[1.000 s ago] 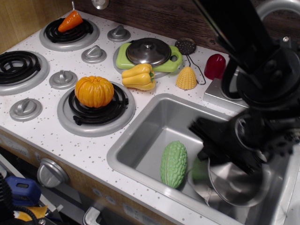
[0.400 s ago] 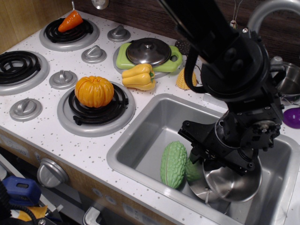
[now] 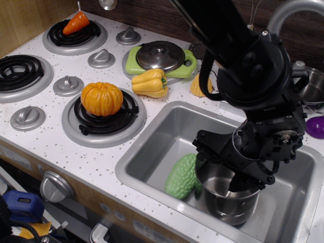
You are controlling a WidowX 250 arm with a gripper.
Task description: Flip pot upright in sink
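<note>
Observation.image looks down on a white speckled counter (image 3: 76,162) with the sink (image 3: 167,131) at the lower right of the frame. Inside the basin, just left of centre-bottom, a green bumpy gourd (image 3: 180,176) lies tilted, its right end touching the pot (image 3: 226,195). The pot stands with its mouth upward on the sink floor at the lower right, shiny steel with a round open rim and a smooth curved wall. The black gripper (image 3: 234,169) hangs over the pot's mouth and reaches down into it, hiding the back rim; its bulky dark arm (image 3: 243,55) fills the upper right and covers much of the far sink wall. One finger (image 3: 238,182) shows dark inside the pot, but whether the fingers are apart or clamped on the rim cannot be told.

Left of the sink, an orange ribbed pumpkin (image 3: 102,98) sits on a black coil burner (image 3: 104,119) ringed in grey. Behind it a yellow pepper (image 3: 150,82) lies beside a green tray (image 3: 132,65) carrying a domed steel lid (image 3: 161,54) with a knob. A carrot (image 3: 76,23) rests on the burner at the upper left. Grey knobs (image 3: 68,85) dot the counter between the burners. A purple object (image 3: 315,125) shows at the right edge.
</note>
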